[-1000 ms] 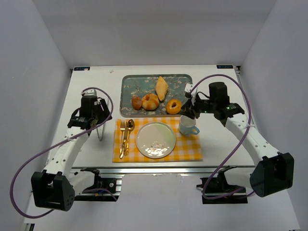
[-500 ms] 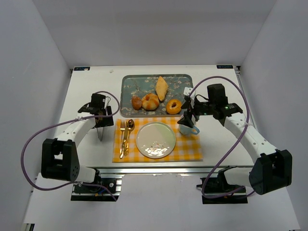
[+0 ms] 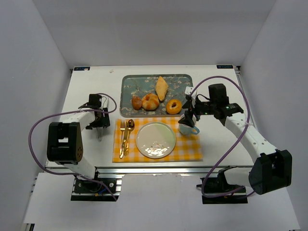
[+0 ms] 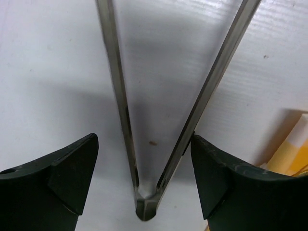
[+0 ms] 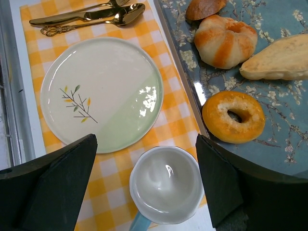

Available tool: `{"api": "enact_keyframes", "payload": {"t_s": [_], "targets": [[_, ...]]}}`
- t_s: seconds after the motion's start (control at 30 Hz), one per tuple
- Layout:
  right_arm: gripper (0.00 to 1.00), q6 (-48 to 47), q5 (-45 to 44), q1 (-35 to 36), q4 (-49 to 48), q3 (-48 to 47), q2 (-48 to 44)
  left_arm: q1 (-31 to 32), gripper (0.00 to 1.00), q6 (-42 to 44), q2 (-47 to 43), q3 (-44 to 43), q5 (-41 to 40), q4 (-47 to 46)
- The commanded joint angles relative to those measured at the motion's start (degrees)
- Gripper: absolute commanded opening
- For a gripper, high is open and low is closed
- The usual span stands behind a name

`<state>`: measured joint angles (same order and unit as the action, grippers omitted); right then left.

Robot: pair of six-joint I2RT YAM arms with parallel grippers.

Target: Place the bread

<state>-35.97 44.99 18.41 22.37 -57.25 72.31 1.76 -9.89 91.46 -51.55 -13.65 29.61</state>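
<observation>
White box walls, white table [image 3: 216, 139]. Yellow check mat [image 3: 190, 149] sits mid-table, with the floral tray [image 3: 130, 82] at its 12 o'clock.

The bread [image 3: 136, 102] is on the tray at the 9 o'clock end of the pastry row, just beside the knotted bun [image 3: 150, 101]. The donut [image 3: 173, 106] is at the bun's 4 o'clock and a wedge pastry [image 3: 161, 88] at its 1. My right wrist cam catches the bread [image 5: 204, 8] at the top edge, untouched.

The plate [image 3: 155, 139] is bare in the mat's centre, prob. where the bread goes. Gold cutlery [image 3: 125, 134] lies at its 9 o'clock, the cup [image 3: 187, 126] at its 2.

My left gripper [image 3: 97, 121] is low over the tongs [image 3: 99, 130], which lie on the table at 9 o'clock of the mat. Fingers are spread w/ the hinge end of the tongs [image 4: 118, 86] between them, nothing squeezed yet. I judge it's lined up to pinch there so the tips can reach the roll.

My right gripper [image 3: 188, 115] hangs over the cup, fingers wide apart, holding nothing.

Next, imo: close left on the tongs, lift, swing to 1 o'clock for the bread. Risk: the bun sits so close that a tong tip may nudge it.
</observation>
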Motion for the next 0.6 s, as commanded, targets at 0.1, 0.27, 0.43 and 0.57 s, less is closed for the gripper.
{"api": "enact_keyframes", "payload": {"t_s": [0.1, 0.27, 0.43, 0.57], "targets": [[0.88, 1.1, 0.9, -0.5, -1.7, -0.2, -0.6, -1.1, 0.82, 0.7, 2.9, -0.8, 5.1, -7.1], [0.88, 1.1, 0.5, -0.8, -1.5, -0.6, -0.6, -1.1, 0.71, -0.6, 3.7, 0.1, 5.8, -8.9], [0.88, 1.1, 0.4, -1.2, -1.5, -0.6, -0.5, -1.2, 0.53, -0.8, 1.5, 1.9, 6.1, -10.1], [0.88, 1.2, 0.5, -1.4, -1.5, -0.6, -0.6, -1.5, 0.37, -1.7, -1.6, 3.4, 7.2, -10.9]]}}
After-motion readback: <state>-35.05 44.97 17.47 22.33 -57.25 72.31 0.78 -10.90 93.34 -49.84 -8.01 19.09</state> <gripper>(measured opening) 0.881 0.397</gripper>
